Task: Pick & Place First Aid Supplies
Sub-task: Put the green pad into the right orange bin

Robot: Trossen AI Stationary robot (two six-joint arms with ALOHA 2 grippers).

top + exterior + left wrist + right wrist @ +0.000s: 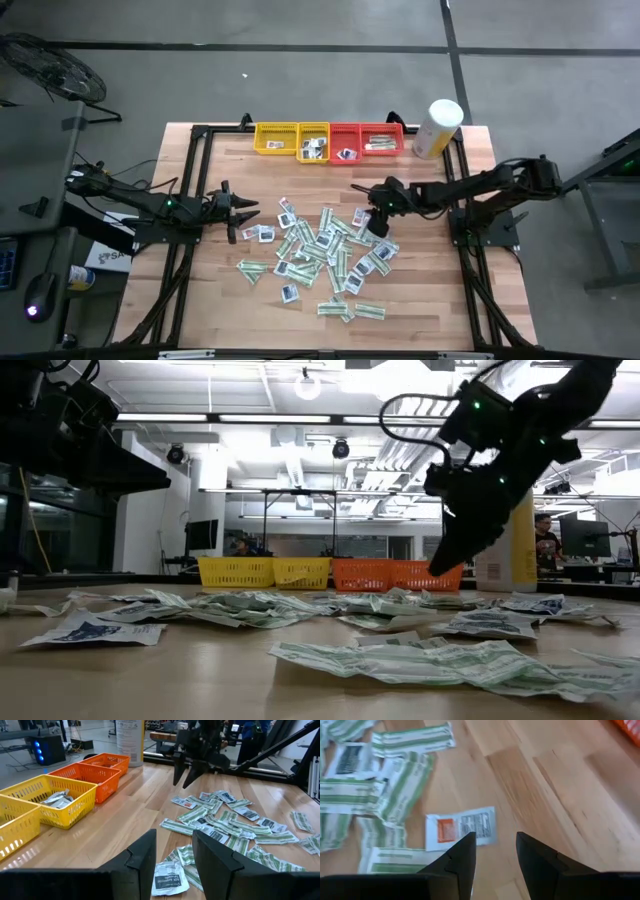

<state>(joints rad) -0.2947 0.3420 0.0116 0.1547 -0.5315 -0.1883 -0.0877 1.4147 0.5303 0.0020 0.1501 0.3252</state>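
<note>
The first aid supplies [325,255] lie scattered flat on the wooden table's middle: narrow white-and-green strips and small white squares. My right gripper [374,226] hangs open over the pile's right edge, pointing down at a slant, clear of the packets [215,817]. In its wrist view a white packet with an orange patch [461,827] lies just ahead of its fingers [495,851]. My left gripper [250,213] waits open at the pile's left, nearly level, above a small white square packet [168,879].
A row of yellow trays [290,138] and red trays [365,138] stands at the table's far edge, some with packets inside. A tall white-and-yellow canister [437,128] stands to their right. A black frame [200,160] borders the table.
</note>
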